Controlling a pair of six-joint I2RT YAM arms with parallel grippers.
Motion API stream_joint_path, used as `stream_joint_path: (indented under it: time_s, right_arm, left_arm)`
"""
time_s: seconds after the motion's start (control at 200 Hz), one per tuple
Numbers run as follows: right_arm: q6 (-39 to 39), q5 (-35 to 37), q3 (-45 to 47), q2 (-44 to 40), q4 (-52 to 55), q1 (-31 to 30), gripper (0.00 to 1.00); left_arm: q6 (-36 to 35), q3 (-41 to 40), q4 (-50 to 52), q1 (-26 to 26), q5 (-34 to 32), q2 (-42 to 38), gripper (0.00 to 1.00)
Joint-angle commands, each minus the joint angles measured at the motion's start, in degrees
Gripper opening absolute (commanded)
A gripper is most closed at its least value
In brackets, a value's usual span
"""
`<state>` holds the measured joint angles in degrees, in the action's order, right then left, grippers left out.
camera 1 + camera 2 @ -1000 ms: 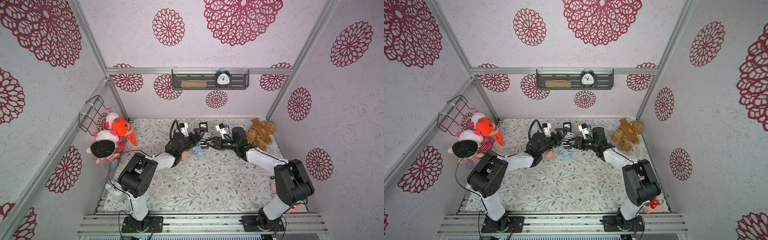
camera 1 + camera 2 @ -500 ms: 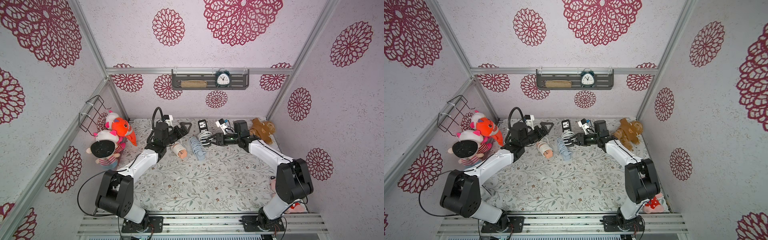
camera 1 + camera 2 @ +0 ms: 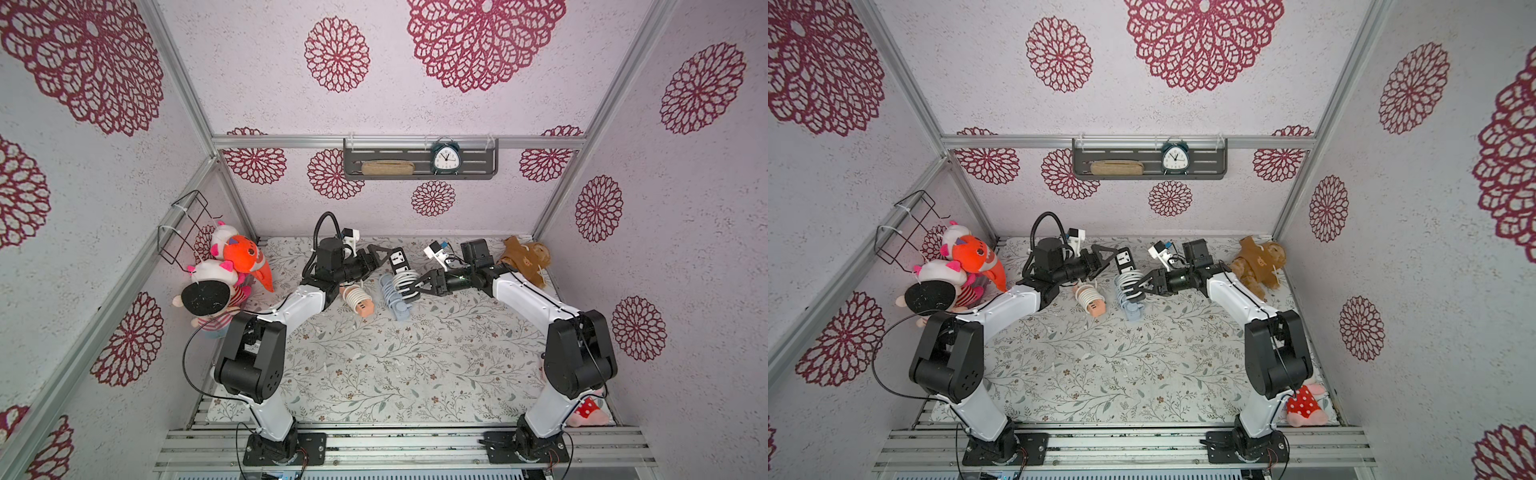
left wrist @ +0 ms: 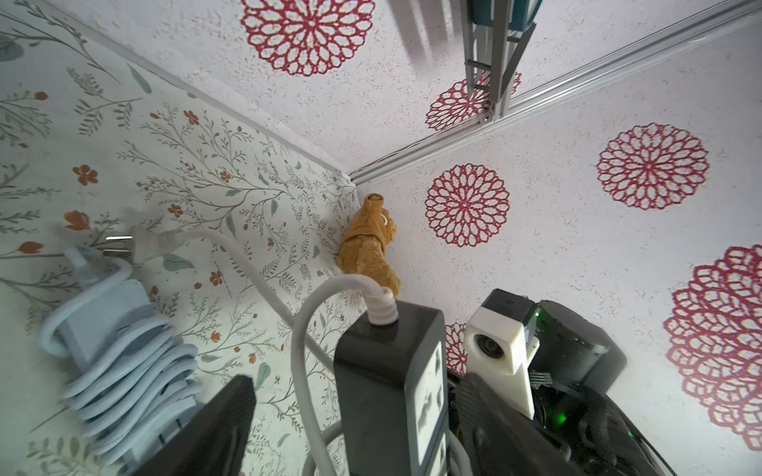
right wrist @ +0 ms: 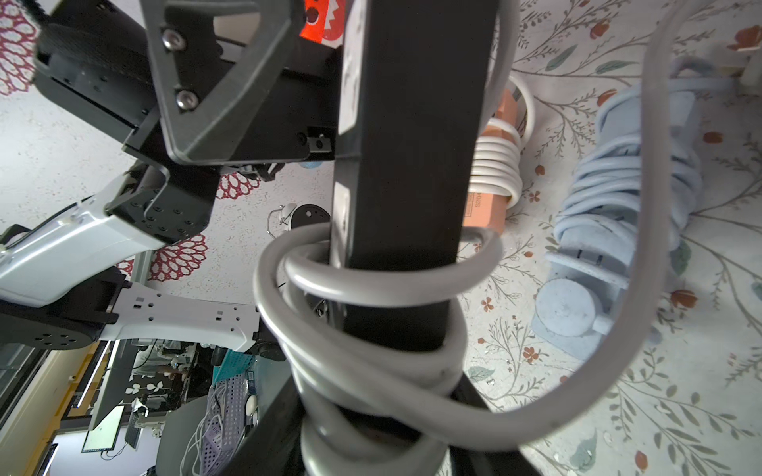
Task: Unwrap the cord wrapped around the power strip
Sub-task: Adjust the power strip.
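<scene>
I'm holding the black power strip (image 3: pixel 398 258) clear of the tabletop (image 3: pixel 374 365) near the back wall. My right claw (image 3: pixel 413 287) is gripping its lower end, where the grey cord (image 5: pixel 371 288) is coiled. My left claw (image 4: pixel 354 387) is standing wide, straddling its upper end.

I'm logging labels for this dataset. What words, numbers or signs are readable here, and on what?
Nothing can be quoted with confidence.
Clock: dial numerals, too small to read.
Orange strip: a small printed label, turned sideways and blurred, unreadable.
Black strip: socket faces only, no legible print.
</scene>
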<state>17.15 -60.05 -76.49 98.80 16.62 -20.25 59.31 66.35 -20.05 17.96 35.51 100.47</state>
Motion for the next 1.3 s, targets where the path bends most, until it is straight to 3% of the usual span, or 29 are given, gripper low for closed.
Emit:
stream_joint_path:
  time_s: [0.0,0.13,0.24,0.465,0.946,0.981,1.131,1.211,1.296]
  right_arm:
    - [-2.97,-4.7,-3.37,-0.48,-0.53,-0.21,0.23]
    - [-4.12,-5.4,-4.9,0.46,1.17,-0.37,0.23]
    - [-5.36,-5.64,-6.55,1.57,3.16,-0.61,0.23]
    - [-6.42,-6.47,-9.16,3.47,4.8,-0.96,0.23]
    - [-8.8,-7.52,-14.89,7.84,9.73,-1.27,0.24]
    - [-8.84,-7.09,-15.36,8.1,10.11,-1.14,0.28]
    - [-9.09,-3.79,-17.55,8.49,12.27,0.34,0.63]
    - [-10.58,-1.69,-18.84,8.18,14.28,1.59,0.73]
    - [-11.69,0.39,-19.07,7.16,15.1,3.5,0.79]
  left_arm:
    - [3.74,-0.29,-8.69,0.39,2.95,1.19,0.83]
    - [3.05,0.78,-8.08,1.22,4.74,1.57,0.86]
    - [3.61,0.67,-8.25,1.56,5.74,1.66,0.81]
    - [6.4,0.36,-11.28,1.93,6.46,2.44,0.56]
    - [10.06,0.01,-15.04,2.17,5.48,4.12,0.27]
    - [10.1,-0.07,-14.86,2.19,5.05,4.07,0.23]
    - [12.62,-1.42,-15.01,1.69,1.8,3.58,0.09]
    - [14.52,-1.96,-14.72,1.47,-0.34,3.26,0.0]
    - [16.43,-2.19,-14.32,1.34,-2.49,3.0,0.0]
